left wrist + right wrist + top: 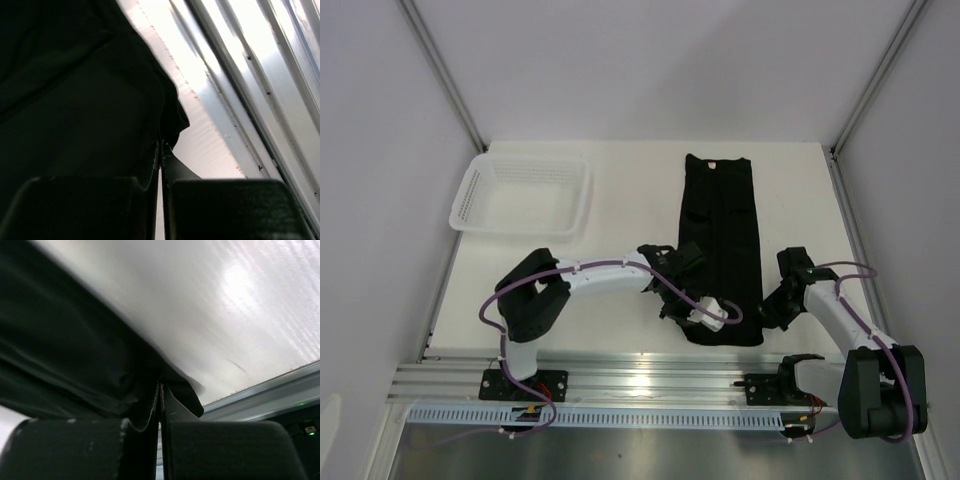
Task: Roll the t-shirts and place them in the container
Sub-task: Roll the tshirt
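The black t-shirt (725, 220) lies folded into a long narrow strip on the white table, its pale neck label at the far end and its hem toward the arms. My left gripper (695, 328) is down at the hem's near left corner. In the left wrist view its jaws (161, 144) are shut, with the dark t-shirt (75, 100) edge pinched at the tips. My right gripper (767, 318) sits at the hem's near right corner. In the right wrist view it (160, 383) is shut on a fold of the t-shirt (65, 350), a cloth corner draped over one finger.
A white mesh basket (525, 195) stands at the far left of the table. The metal rail (640, 380) carrying both arm bases runs along the near edge, just in front of the hem. Grey walls close in the table on three sides.
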